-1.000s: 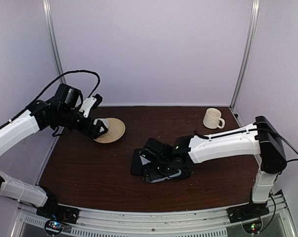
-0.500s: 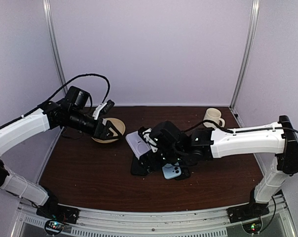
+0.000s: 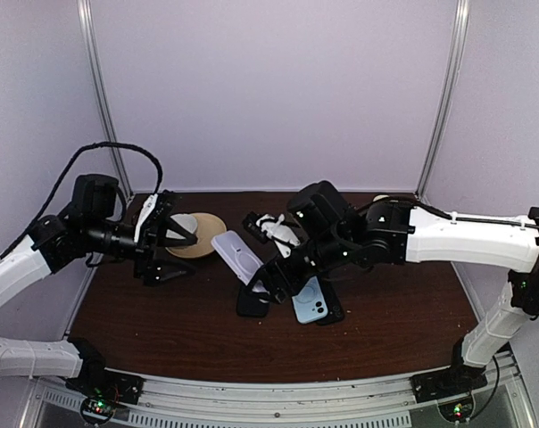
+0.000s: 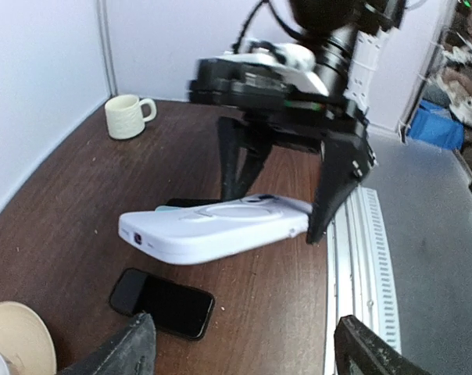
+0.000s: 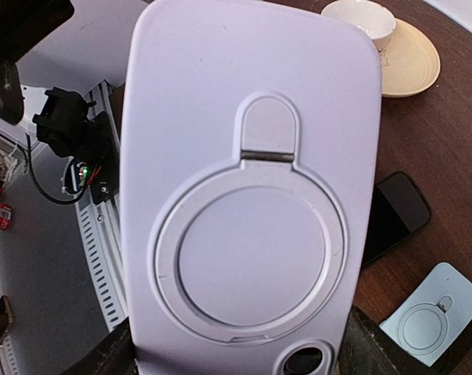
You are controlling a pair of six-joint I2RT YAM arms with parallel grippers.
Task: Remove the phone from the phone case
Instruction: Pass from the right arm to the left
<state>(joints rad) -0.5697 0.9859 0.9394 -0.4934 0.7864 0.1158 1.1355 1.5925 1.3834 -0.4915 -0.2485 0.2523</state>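
Lifted higher, the right gripper [image 3: 271, 270] clasps the case [image 3: 236, 255] midair. Left gripper [image 3: 187, 253] faces it, spread and empty.

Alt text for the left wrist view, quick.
The right gripper holds a white case by one end, raised over the brown table. A black phone lies flat on the table nearby, and a cream mug stands at the back.

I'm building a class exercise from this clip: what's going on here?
The right gripper holds a pale phone case up off the table. The left gripper hangs open facing it, touching nothing. A black phone and a light blue phone lie on the table below.
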